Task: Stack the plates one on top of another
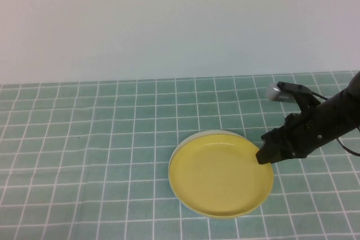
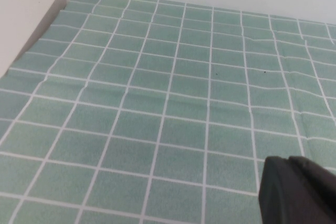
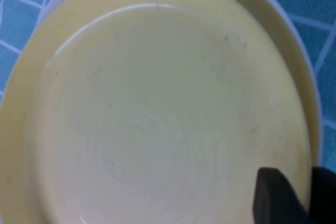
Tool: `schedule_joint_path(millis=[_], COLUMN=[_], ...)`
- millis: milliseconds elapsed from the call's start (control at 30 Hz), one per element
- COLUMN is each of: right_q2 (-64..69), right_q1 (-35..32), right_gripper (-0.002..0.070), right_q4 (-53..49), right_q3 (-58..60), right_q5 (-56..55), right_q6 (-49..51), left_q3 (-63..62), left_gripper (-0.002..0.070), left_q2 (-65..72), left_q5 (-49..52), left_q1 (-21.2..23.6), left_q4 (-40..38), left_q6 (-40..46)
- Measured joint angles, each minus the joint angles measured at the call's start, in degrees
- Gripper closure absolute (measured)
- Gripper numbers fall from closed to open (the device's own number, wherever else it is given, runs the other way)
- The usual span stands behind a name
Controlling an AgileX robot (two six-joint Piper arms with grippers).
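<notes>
A yellow plate (image 1: 216,175) lies on top of another plate, of which only a pale rim (image 1: 181,149) peeks out along the left and back edges. My right gripper (image 1: 264,157) is at the yellow plate's right rim. In the right wrist view its two dark fingers (image 3: 273,195) stand apart, open, straddling the yellow plate (image 3: 157,114) at its rim, and the pale rim (image 3: 296,32) shows beyond. The left gripper (image 2: 287,160) is out of the high view. Its wrist view shows it shut over bare cloth with nothing in it.
A green tablecloth with a white grid (image 1: 84,155) covers the table up to a plain white wall (image 1: 169,21). The right arm (image 1: 332,113) reaches in from the right edge. A white ledge (image 2: 26,19) borders the cloth in the left wrist view.
</notes>
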Motion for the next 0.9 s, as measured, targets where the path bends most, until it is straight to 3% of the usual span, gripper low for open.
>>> schedule_joint_path(millis=[133, 267, 400, 500, 567, 700, 900], right_q2=[0.00, -0.87, -5.58, -11.41, -16.09, -25.43, -39.33], right_q1=[0.00, 0.00, 0.00, 0.00, 0.00, 0.00, 0.00], right_gripper=[0.0408, 0.0376, 0.0461, 0.0590, 0.0637, 0.0664, 0.0668], right_q4=[0.00, -0.37, -1.67, -4.49, -7.16, -15.42, -36.05], right_q3=[0.00, 0.00, 0.00, -0.14, -0.36, -0.40, -0.26], right_q5=[1.49, 2.72, 2.71, 2.33, 1.74, 0.45, -0.03], right_q6=[0.08, 0.08, 0.08, -0.02, 0.24, 3.33, 16.24], left_q3=[0.00, 0.00, 0.00, 0.00, 0.00, 0.00, 0.00], left_gripper=[0.0675, 0.0675, 0.0675, 0.0676, 0.0676, 0.0676, 0.0675], left_q2=[0.00, 0.00, 0.00, 0.00, 0.00, 0.00, 0.00], left_q5=[0.00, 0.00, 0.00, 0.00, 0.00, 0.00, 0.00], left_q1=[0.00, 0.00, 0.00, 0.00, 0.00, 0.00, 0.00], left_q4=[0.00, 0.00, 0.00, 0.00, 0.00, 0.00, 0.00], left_q6=[0.00, 0.00, 0.00, 0.00, 0.00, 0.00, 0.00])
